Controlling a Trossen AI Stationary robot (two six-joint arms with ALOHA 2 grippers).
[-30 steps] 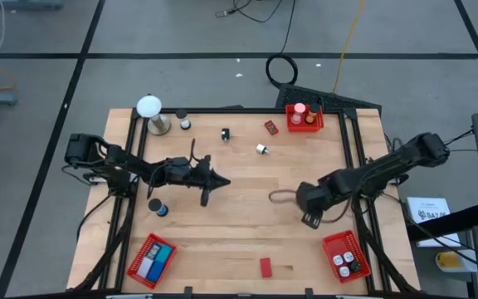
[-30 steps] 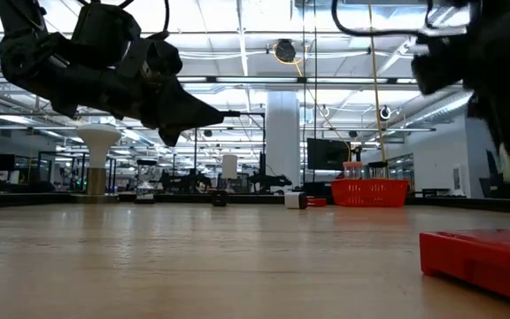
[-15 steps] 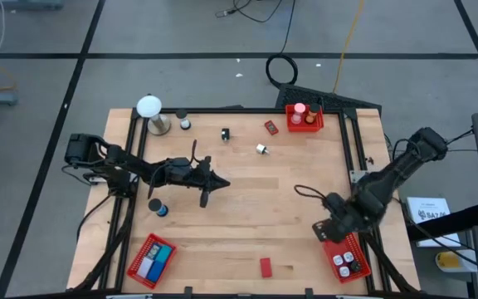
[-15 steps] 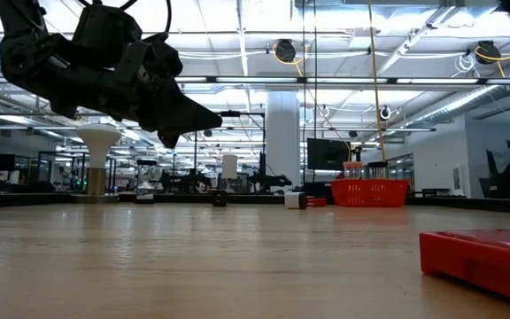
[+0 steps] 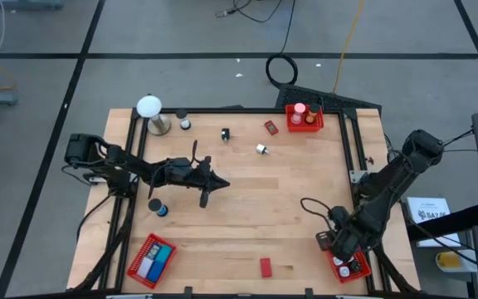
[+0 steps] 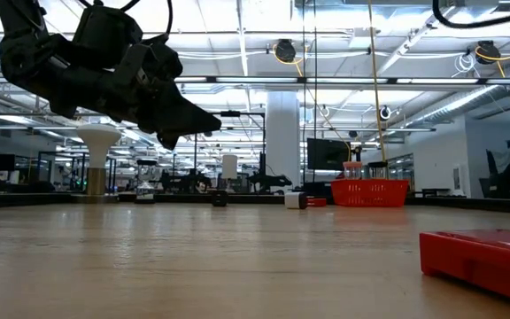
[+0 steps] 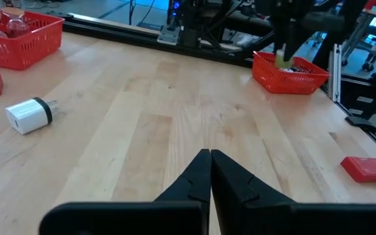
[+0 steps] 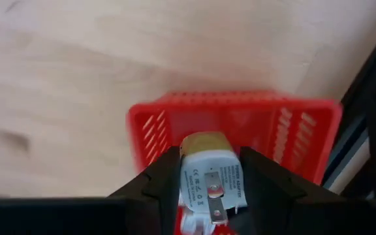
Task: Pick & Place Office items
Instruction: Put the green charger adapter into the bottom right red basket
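Two pincers show: the right pincer (image 8: 204, 176) is clamped on a white plug adapter (image 8: 209, 184), held above the red basket (image 5: 344, 257) at the lower right of the high view. The left pincer (image 7: 210, 171), fingers pressed together and empty, hangs over the desk (image 5: 247, 195) left of centre. The adapter looks light, rigid and smooth-sided, so I judge a grip across its flat faces, clear of the metal prongs, suits it best. A red block (image 5: 265, 267) lies near the bottom edge.
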